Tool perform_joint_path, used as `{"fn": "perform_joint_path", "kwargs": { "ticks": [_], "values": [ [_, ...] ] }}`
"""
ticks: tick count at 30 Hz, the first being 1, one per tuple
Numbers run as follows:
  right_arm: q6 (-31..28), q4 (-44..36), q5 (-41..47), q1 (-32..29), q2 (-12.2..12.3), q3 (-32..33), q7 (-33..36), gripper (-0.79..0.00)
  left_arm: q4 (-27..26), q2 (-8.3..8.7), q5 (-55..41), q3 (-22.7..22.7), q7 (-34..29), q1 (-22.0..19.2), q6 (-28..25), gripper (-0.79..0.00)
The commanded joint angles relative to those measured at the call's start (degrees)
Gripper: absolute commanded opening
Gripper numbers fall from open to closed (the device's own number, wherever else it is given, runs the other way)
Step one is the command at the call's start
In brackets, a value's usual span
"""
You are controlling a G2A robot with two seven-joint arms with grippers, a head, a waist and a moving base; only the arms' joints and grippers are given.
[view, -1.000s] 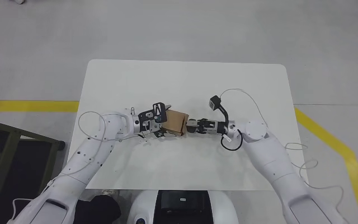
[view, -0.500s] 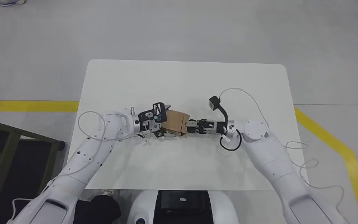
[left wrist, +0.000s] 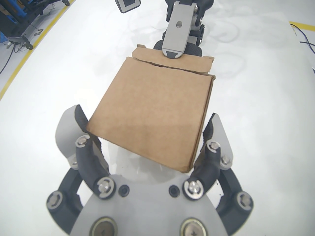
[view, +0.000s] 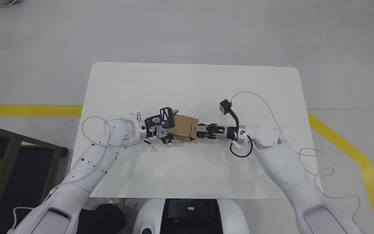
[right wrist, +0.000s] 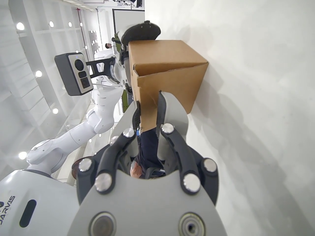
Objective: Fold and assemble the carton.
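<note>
1. Now the carton (view: 185, 127) is held above the counter (view: 117, 82), a plain brown box shape between the two pincers.
2. The left pincer (view: 169, 126) is at the carton's left end. In the left wrist view its fingers (left wrist: 73, 124) are spread wide and straddle that end, with the dark pads beside both side walls, but it is not grasping the carton.
3. The right pincer (view: 199, 132) is at the carton's opposite end. In the right wrist view its fingers (right wrist: 169, 109) are drawn almost together on a thin cardboard wall, one finger on each face, so it is clenched on the carton.
4. The flap (left wrist: 172, 62) runs along the carton's right end, rising a little above the top panel. A ragged, partly open seam divides it from that panel, and one right finger lies on it.
5. The top panel is flat and closed. The carton's base is clear of the counter.
6. A black camera (view: 224, 107) on a stalk stands just beyond the carton's right end, above the right wrist.
7. A white cable (view: 257, 96) loops away from that camera, farther right of the carton.
8. A yellow line (view: 35, 110) crosses the floor well to the left of the carton, off the counter.
</note>
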Motion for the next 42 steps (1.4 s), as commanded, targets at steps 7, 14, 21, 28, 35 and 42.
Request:
{"fn": "perform_joint_path", "kwargs": {
  "ticks": [7,14,21,28,35,42],
  "values": [
    [0.04,-0.32,-0.07,-0.43,0.08,0.24,-0.31,-0.671,0.15,0.00,-0.11,0.08,-0.17,-0.02,-0.03,0.000],
    [-0.05,-0.60,-0.14,-0.78,0.21,0.65,-0.59,-0.662,0.23,0.03,-0.11,0.07,-0.32,-0.02,0.00,0.000],
    [0.39,-1.23,-0.75,-0.77,0.23,0.53,-0.66,-0.671,0.18,0.05,-0.13,0.08,-0.21,-0.01,-0.01,0.000],
    [0.69,-1.80,-1.77,-0.28,0.04,-0.10,-1.10,-0.674,0.08,0.07,-0.16,0.08,-0.23,0.03,0.00,0.000],
    [1.19,-2.47,-2.98,0.46,-0.29,-1.05,-1.85,-0.680,-0.11,0.14,-0.18,0.00,-0.16,0.13,-0.09,0.000],
    [1.33,-2.45,-3.40,0.91,-0.55,-1.55,-2.52,-0.603,-0.23,0.22,-0.18,-0.10,-0.20,0.27,-0.12,0.000]
  ]
}}
